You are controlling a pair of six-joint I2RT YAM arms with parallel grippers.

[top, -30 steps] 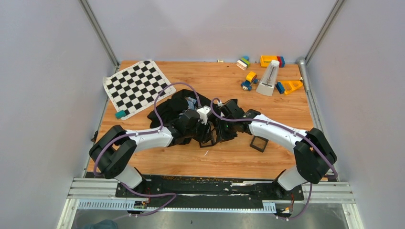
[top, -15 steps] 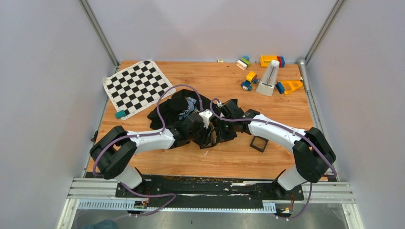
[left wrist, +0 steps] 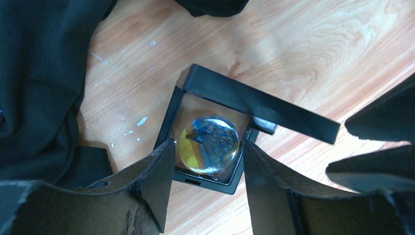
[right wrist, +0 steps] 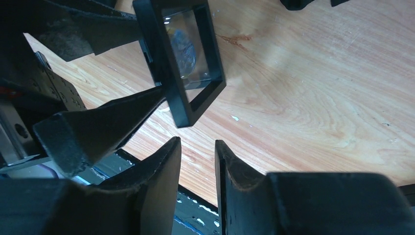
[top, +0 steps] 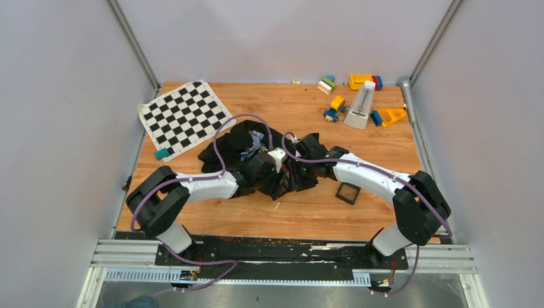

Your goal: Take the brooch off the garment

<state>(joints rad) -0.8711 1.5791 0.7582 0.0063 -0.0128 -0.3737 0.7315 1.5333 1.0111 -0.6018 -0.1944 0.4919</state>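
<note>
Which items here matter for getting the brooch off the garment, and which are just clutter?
Job: garment, brooch, frame holding it.
Clutter: chequered mat, metronome, toy blocks, second frame.

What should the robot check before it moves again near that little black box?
1. Brooch off the garment: ok, it lies inside the black frame.
2. Frame between the fingers of the left hand: ok.
3. Left hand gripping the frame: cannot tell.
4. Right hand empty: ok, nothing between its fingers.
5. Garment apart from the frame: ok, bare table shows between them.
</note>
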